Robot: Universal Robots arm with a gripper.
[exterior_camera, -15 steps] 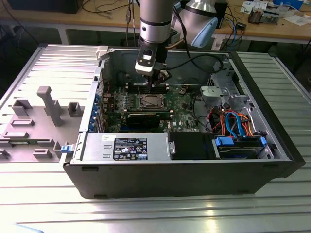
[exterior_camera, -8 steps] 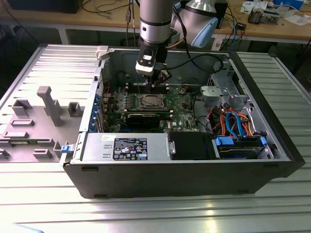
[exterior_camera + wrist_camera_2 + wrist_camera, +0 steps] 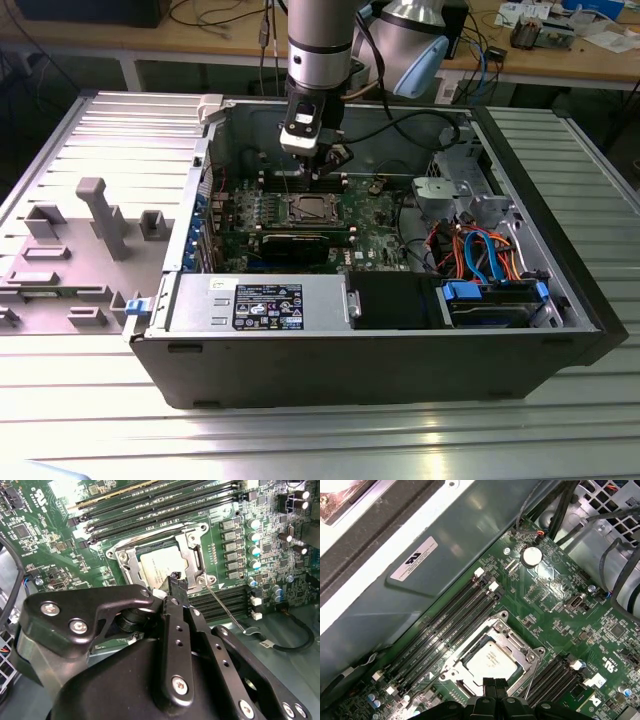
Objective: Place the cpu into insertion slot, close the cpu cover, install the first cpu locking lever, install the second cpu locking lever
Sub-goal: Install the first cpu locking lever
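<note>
Cover down over the seated chip

We see the green board [image 3: 555,605], then the cpu cover [image 3: 517,647] lying flat around the cpu [image 3: 490,660] in its socket; our gripper [image 3: 495,684], jaws clenched on nothing, hovers just above the cover's edge.

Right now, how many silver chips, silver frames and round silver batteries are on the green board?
cpu: 1
cpu cover: 1
round coin battery: 1
Total: 3

cpu [image 3: 491,661]: 1 | cpu cover [image 3: 516,642]: 1 | coin battery [image 3: 531,556]: 1 | locking lever [image 3: 223,603]: 1 | gripper [image 3: 495,686]: 1
</note>
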